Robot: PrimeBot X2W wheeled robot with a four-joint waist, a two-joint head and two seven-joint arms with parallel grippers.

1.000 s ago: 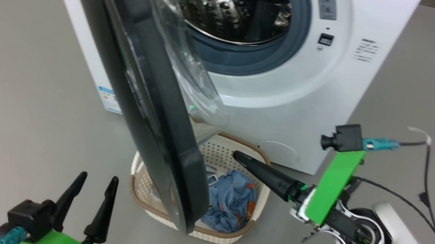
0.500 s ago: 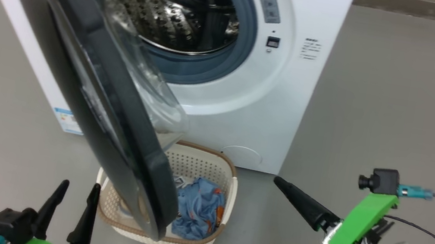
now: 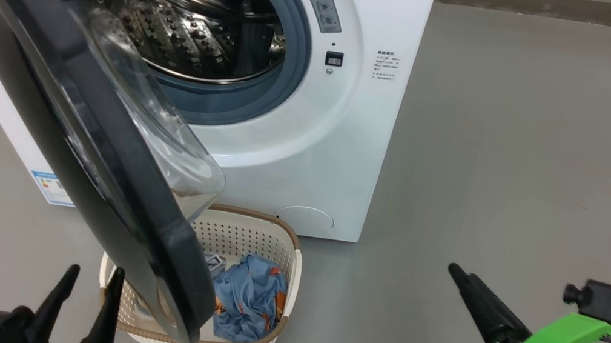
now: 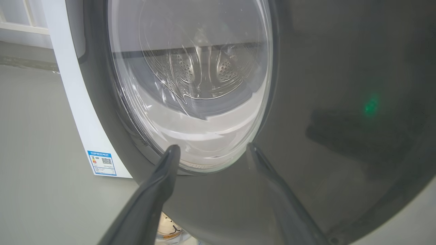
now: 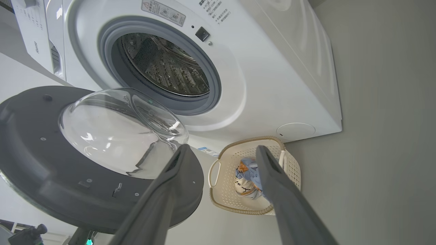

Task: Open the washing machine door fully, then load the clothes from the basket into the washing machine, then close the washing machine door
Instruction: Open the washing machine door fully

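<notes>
On the grey floor (image 3: 526,170) stands the white machine (image 3: 344,159). Its door (image 3: 133,212) is swung out on the hinge at the head view's left, so the steel drum (image 3: 182,23) and the grey-blue gasket (image 3: 291,71) lie bare. The door's clear glass bulge faces the opening. Just before the machine's foot sits the basket (image 3: 252,238), and in the head view the door's lower edge crosses over its left part. The clothes (image 3: 249,297), light blue with orange-brown figures, lie bunched in the basket's right half. The right wrist view shows a cream piece with black marks among them. A small blue label (image 3: 51,189) sits low on the machine, left of the door.

The left gripper (image 3: 97,269) rises at the lower left, by the door's bottom edge and the basket's left end. Its 2 fingers (image 4: 155,190) are spread wide with nothing between them. In the left wrist view they point at the door's glossy outer face, tips near the porthole's lower rim. Whether they touch it I cannot tell.

The right gripper (image 3: 458,274) hangs over bare floor at the lower right, well apart from the basket and pointing up and left. Its fingers overlap in the head view, but the right wrist view shows them wide apart and empty.
</notes>
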